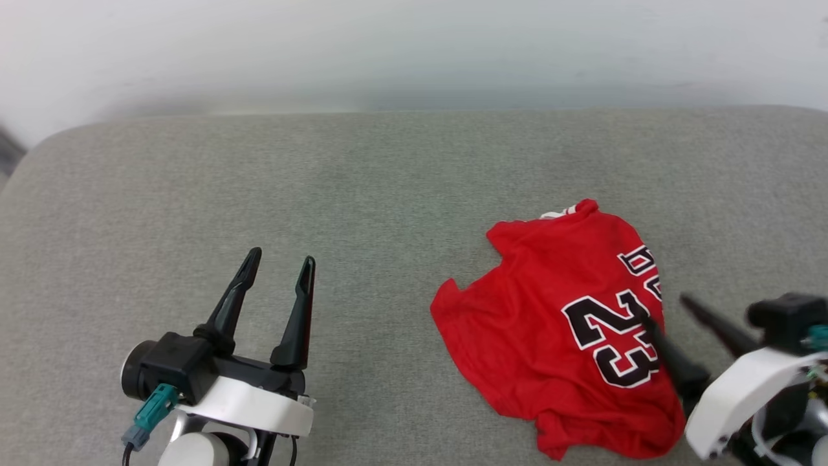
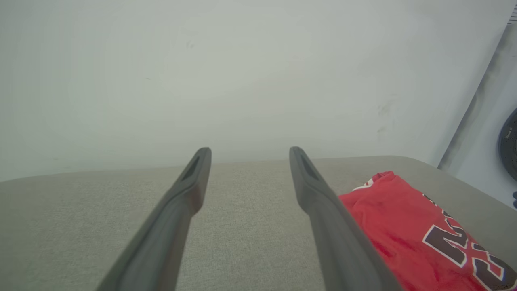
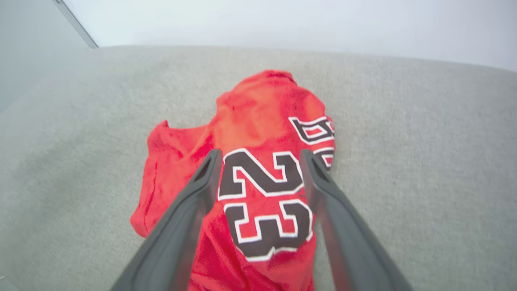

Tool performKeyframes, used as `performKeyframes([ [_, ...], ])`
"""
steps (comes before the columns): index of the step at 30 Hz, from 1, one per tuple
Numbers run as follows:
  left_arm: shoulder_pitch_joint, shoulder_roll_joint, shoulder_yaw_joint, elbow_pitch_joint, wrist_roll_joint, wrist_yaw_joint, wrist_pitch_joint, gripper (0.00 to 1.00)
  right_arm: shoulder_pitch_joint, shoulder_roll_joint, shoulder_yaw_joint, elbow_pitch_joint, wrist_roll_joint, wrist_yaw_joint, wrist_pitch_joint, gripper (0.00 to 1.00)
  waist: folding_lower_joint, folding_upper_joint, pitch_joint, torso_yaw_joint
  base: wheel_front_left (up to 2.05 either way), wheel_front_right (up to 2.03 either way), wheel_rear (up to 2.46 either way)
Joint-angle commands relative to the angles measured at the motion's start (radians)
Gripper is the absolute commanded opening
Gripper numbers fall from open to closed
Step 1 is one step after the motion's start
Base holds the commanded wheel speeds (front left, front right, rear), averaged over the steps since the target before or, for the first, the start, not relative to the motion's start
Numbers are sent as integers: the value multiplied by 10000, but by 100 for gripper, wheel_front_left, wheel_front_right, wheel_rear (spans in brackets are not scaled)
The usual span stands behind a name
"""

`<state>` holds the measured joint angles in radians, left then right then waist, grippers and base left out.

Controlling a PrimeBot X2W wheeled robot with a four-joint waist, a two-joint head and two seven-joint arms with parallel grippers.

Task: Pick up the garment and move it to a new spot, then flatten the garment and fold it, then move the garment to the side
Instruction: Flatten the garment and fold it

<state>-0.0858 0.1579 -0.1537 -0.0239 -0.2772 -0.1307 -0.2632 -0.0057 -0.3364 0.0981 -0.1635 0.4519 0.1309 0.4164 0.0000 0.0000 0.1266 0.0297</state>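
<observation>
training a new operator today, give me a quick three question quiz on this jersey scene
1. True or false: the left gripper is shut on the garment.
2. Which number shows on the garment? A 32, B 23, C 45.
3. Fill in: the right gripper hangs over the garment with its jaws ___.
Key: 1 false, it stands open over the bare grey surface, apart from the garment. 2 B. 3 open.
</observation>
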Motion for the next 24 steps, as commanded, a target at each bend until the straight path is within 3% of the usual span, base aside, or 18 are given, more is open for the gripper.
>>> performKeyframes([
  [1,99,61,-35,-2,-71,7,-23,100,-206,279,-264,-228,30,-6,-762,100,0,0,33,-152,0,0,0],
  [8,-314,291,-825,291,-564,7,-23,100,-456,1374,-1203,27,-802,-2,-3770,100,0,0,330,-579,0,0,0],
  [13,-1434,882,-2130,824,-1349,7,697,100,-764,2070,-1805,485,-1317,-3,-4781,100,0,0,647,-912,0,0,0],
  [17,-3092,1398,-3253,1127,-2493,7,2373,100,-1016,2219,-1876,606,-1587,-3,-5028,100,0,0,1011,-1186,0,0,0],
  [24,-6439,2284,-4694,2293,-4719,7,6557,100,-1444,2446,-1751,786,-1880,-3,-5028,100,0,0,1770,-1858,0,0,0],
])
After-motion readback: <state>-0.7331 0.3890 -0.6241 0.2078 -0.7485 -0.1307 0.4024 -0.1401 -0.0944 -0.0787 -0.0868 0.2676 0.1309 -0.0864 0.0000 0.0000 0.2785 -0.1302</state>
